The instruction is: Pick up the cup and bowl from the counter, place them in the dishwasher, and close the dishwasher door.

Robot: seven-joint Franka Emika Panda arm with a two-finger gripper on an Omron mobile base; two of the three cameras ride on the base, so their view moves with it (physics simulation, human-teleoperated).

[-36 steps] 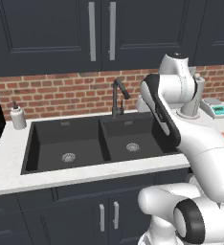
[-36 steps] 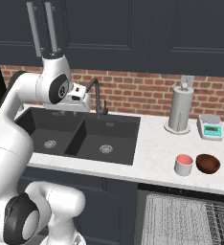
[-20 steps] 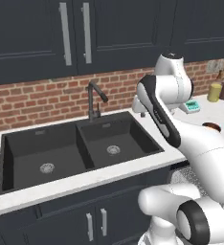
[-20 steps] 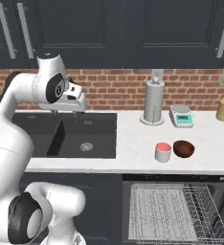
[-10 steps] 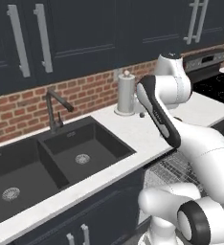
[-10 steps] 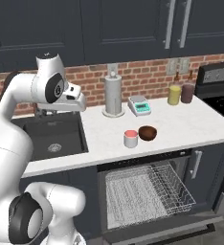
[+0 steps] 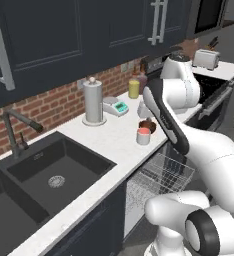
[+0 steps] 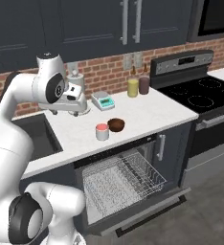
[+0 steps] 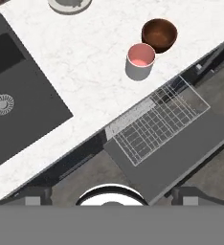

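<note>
The cup [image 9: 140,61], whitish with a pink top, stands on the white counter [image 9: 85,62] right beside the reddish-brown bowl [image 9: 159,35]. Both sit near the front edge, the cup [image 8: 102,131] left of the bowl [image 8: 116,125]. Below them the dishwasher door [image 8: 147,210] lies dropped open, and the grey wire rack [image 8: 121,179] is pulled out over it. My gripper [image 8: 74,99] hangs high in front of the counter's edge, nearer to me than the cup, open and holding nothing. In the hand view its fingertips [image 9: 37,196] stand wide apart. In the left base view the cup partly covers the bowl [image 7: 148,125].
A black sink [image 7: 49,170] with a faucet [image 7: 19,122] is set in to the left. A tall grey cylinder [image 7: 93,102], a small scale [image 8: 103,100], a yellow bottle [image 8: 132,87] and a dark bottle [image 8: 144,85] line the brick wall. A black stove [image 8: 195,100] stands on the right.
The base has turned right, so both base views shifted: the sink slid left, and the open dishwasher and stove came into view. The gripper stays open.
</note>
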